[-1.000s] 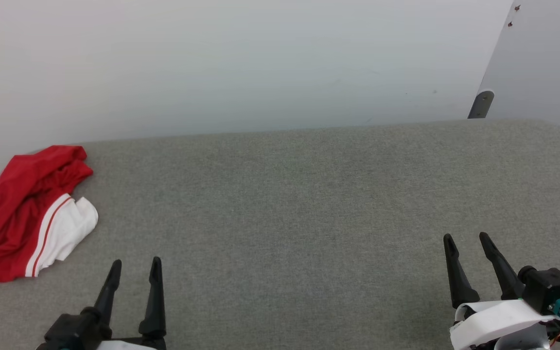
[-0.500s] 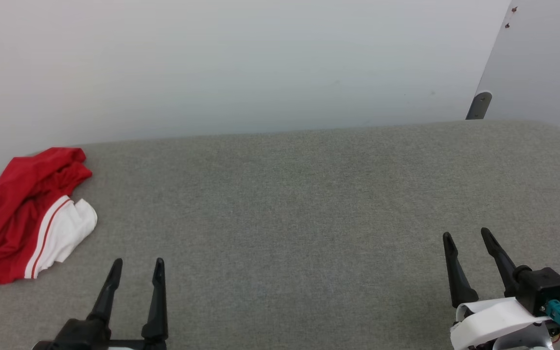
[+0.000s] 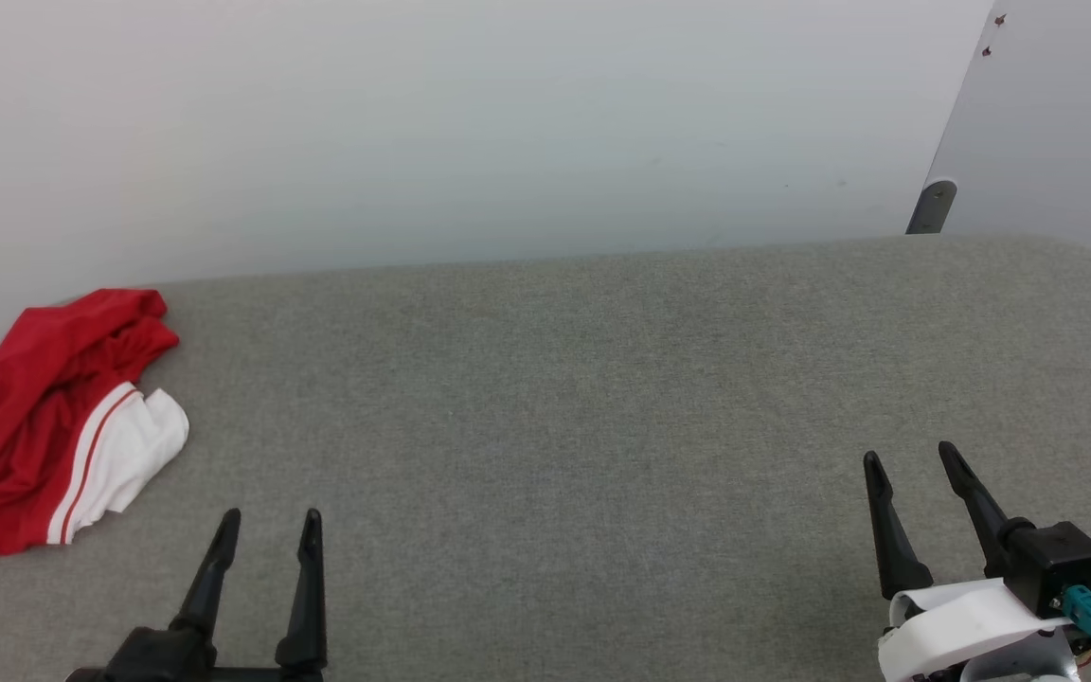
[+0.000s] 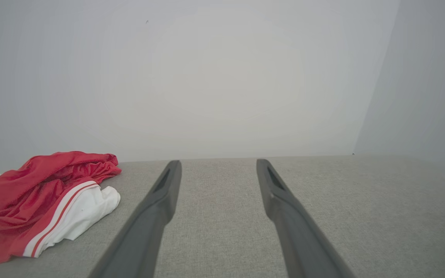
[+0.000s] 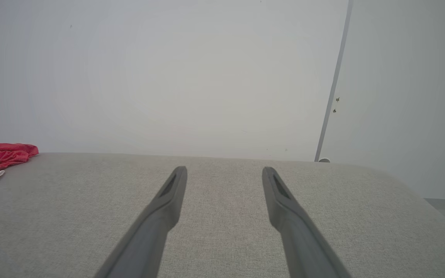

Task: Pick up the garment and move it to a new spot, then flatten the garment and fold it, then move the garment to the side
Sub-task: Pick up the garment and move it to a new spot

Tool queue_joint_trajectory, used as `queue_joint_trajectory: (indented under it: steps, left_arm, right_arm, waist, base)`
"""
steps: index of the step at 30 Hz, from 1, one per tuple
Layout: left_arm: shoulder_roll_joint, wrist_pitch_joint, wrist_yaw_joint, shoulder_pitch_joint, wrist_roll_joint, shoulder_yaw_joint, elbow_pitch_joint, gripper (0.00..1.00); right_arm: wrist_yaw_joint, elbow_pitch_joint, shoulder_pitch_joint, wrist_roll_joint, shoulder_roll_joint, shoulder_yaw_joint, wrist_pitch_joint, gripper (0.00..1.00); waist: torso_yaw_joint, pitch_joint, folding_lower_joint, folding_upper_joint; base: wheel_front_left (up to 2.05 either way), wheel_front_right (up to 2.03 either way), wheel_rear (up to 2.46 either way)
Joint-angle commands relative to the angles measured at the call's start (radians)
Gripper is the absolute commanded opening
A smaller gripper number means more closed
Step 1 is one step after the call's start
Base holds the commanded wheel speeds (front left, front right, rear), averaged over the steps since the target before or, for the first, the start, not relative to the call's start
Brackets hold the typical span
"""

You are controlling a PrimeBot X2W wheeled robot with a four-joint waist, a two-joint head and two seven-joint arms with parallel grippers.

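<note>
Left gripper (image 3: 271,519) is seen low on the left of the head view. Its two dark fingers are spread wide apart and pointed away from the robot, and nothing is held between them. Bare grey fabric is what lies in the gap, and the same is seen along the fingers in the left wrist view. Over on the other side, the right gripper (image 3: 909,455) is found at the lower right, likewise spread wide with nothing gripped. Its fingers are angled slightly leftward, and a white band and a teal plug (image 3: 1090,606) are visible at its wrist.

Now the garment (image 3: 44,417): it is crumpled in a heap at the far left of the grey padded surface (image 3: 602,426), close against the pale wall (image 3: 413,123) and partly cut off by the frame edge. Red cloth is bunched on top, and a white part edged with red stripes is turned out toward the near side. The heap is placed ahead and to the left of the left gripper, near but apart from it, and well apart from the right one. At the far right, a pale panel (image 3: 1057,123) is seen set at an angle behind the surface's rounded corner.
</note>
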Motion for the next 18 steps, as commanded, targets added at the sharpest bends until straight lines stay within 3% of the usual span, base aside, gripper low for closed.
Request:
queue_joint_trajectory:
  steps: [1,10,18]
  left_arm:
    - [-0.002,0.000,-0.003,0.009,-0.007,0.003,0.002,1.00]
    - [0.007,0.004,-0.004,-0.006,-0.021,0.004,0.026,1.00]
    - [0.027,0.041,0.022,-0.030,-0.027,0.026,0.044,1.00]
  right_arm:
    - [0.001,-0.001,-0.001,-0.009,0.002,-0.002,-0.006,1.00]
    - [0.001,0.001,0.013,-0.004,-0.001,-0.003,-0.006,1.00]
    - [0.001,0.007,0.026,0.017,-0.009,0.016,-0.003,1.00]
  waist:
    - [0.000,0.000,0.0000,0.0000]
    - [0.030,-0.012,0.0000,0.0000]
    - [0.169,-0.046,0.0000,0.0000]
  base:
    - [0.00,0.00,0.00]
    - [0.00,0.00,0.00]
    - [0.00,0.00,0.00]
